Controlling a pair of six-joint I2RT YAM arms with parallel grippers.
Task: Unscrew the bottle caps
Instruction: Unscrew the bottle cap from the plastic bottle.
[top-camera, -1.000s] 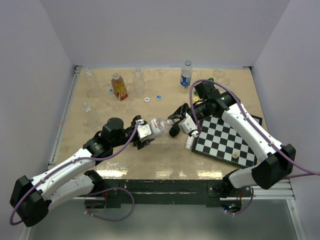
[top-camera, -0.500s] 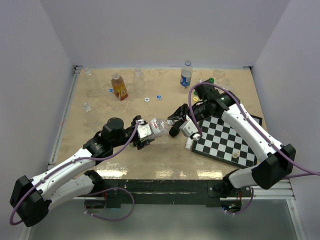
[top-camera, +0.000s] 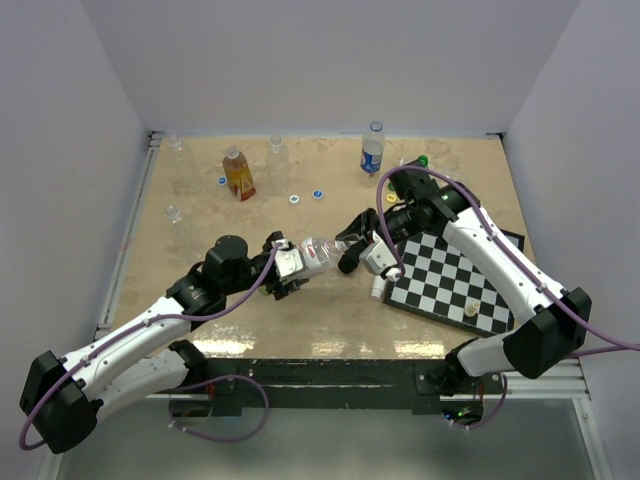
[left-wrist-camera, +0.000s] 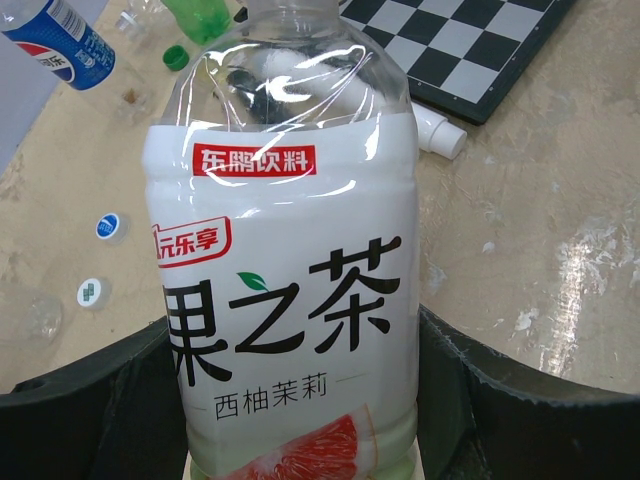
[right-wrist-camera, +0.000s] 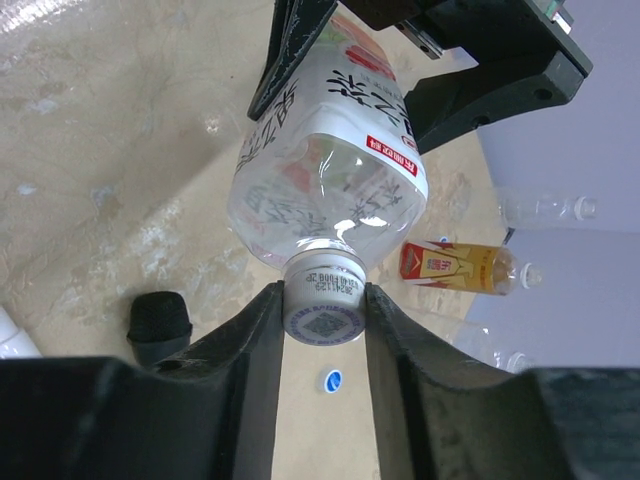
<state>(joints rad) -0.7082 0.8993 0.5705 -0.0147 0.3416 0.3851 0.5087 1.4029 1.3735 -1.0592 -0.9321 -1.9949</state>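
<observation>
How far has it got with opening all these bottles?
Some look done: loose caps lie on the table. In hand: the left gripper holds the white-labelled bottle while the right gripper pinches its cap, not yet off. The blue-labelled bottle and the amber bottle seem uncapped.

The clear plastic bottle (left-wrist-camera: 285, 300) wears a white label with black characters and a red banner; its round screw cap (right-wrist-camera: 323, 300) is white. Black-and-white squares chequer the flat board (top-camera: 455, 280); the bench (top-camera: 200, 200) is mottled beige.
</observation>
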